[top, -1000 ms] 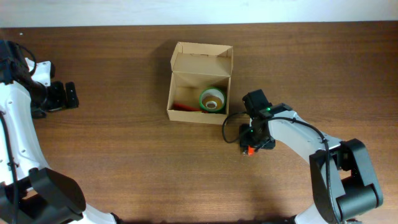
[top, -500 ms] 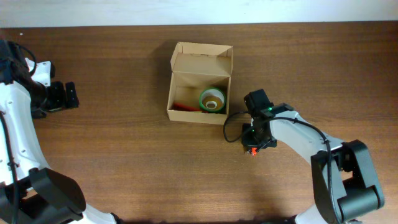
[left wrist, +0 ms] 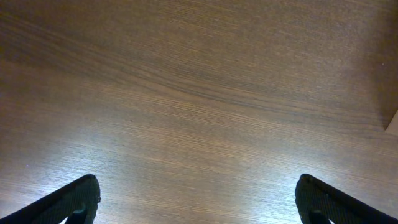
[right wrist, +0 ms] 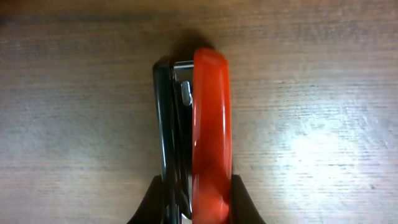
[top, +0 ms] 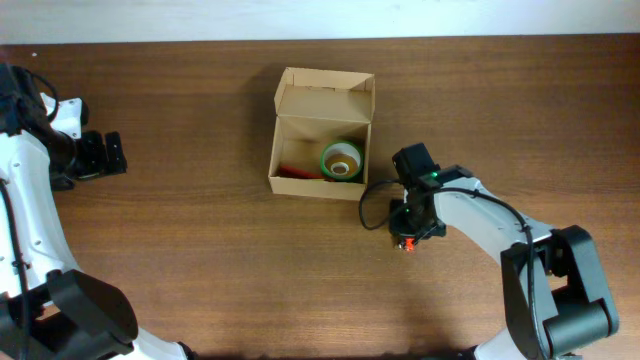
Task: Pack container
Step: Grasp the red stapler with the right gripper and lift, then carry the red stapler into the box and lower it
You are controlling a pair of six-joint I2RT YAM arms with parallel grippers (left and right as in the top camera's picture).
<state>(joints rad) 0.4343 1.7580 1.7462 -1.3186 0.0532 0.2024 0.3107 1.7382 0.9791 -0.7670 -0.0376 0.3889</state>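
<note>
The container (top: pixel 322 100), a brown cardboard box with its flap lid standing open, sits mid-table. Inside lie a green tape roll (top: pixel 341 160) and something red (top: pixel 295 168). To its right, my right gripper (top: pixel 405 232) is low on the table, shut on a red and black stapler (top: pixel 405 244). In the right wrist view the stapler (right wrist: pixel 208 118) lies on its side on the wood, and the gripper (right wrist: pixel 197 200) pinches its near end between both fingers (right wrist: pixel 244 204). My left gripper (top: pixel 110 152) rests far left, open; its wrist view shows the gripper (left wrist: pixel 199 205) over bare wood.
A black cable (top: pixel 372 205) on my right arm loops above the table between the box and the arm. The table's far edge (top: pixel 320 40) meets a white wall. A box corner (left wrist: pixel 393 121) shows at the right edge of the left wrist view.
My right gripper's jaws have closed onto the stapler; the arm has barely shifted. The left arm and the box are unchanged.
</note>
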